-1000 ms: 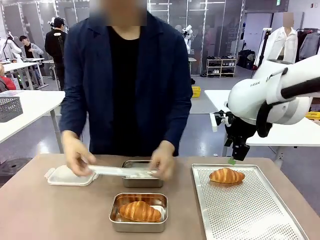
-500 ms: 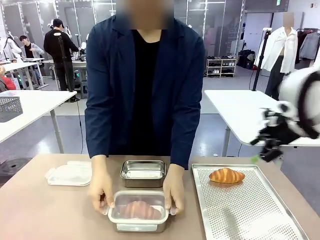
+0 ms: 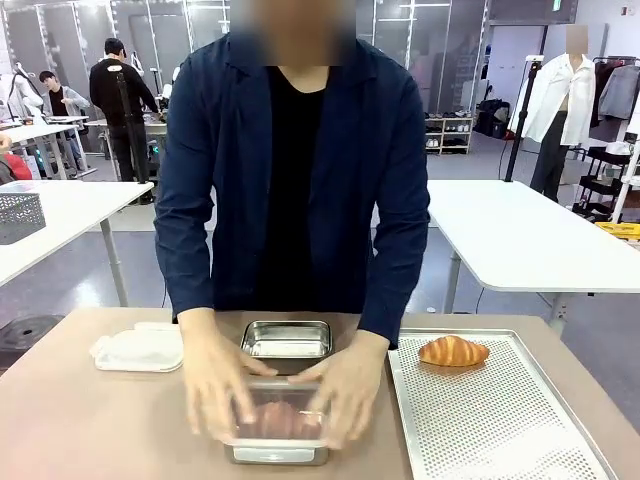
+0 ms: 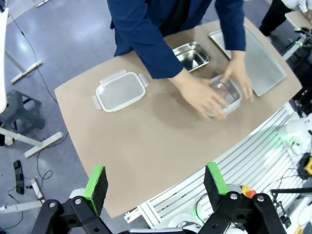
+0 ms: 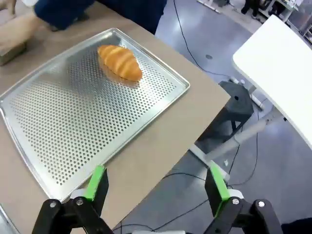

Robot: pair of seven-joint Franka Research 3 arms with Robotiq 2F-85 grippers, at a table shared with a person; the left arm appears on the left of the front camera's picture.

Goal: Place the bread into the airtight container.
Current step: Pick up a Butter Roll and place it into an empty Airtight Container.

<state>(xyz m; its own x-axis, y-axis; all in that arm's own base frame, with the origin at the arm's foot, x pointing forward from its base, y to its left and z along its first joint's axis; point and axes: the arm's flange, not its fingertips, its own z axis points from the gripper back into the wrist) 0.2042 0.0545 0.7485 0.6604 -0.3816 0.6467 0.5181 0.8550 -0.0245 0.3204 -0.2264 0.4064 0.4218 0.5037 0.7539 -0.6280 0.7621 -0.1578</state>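
Matte brown worktop (image 3: 90,430), a person standing at its far edge. At the middle of the near edge sits the airtight container (image 3: 277,455), a rectangular brushed-steel box with rounded corners and a clear lid (image 3: 283,403) lying on top. The person covers both ends of it, one hand (image 3: 213,380) on the end facing the left edge and the other hand (image 3: 345,388) on the end facing the right edge, both blurred. The bread (image 3: 280,422) lies inside, dim through the lid as a brownish lump. Just behind it, toward the far edge, is a second steel container (image 3: 288,340), uncovered. Toward the left edge a translucent white plastic spare lid (image 3: 140,350) with latch tabs lies flat. Along the right edge is a perforated metal tray (image 3: 500,420), with a golden, ridged croissant (image 3: 453,350) near the middle of its far end. The left gripper (image 4: 155,166) hangs high over the near edge toward the left corner, released, green pads wide apart and bare; the boxed bread is well apart from it, under the person's hands. The right gripper (image 5: 156,169) hangs over the right edge just beside the tray, also released and bare, with the croissant well apart at the tray's far end
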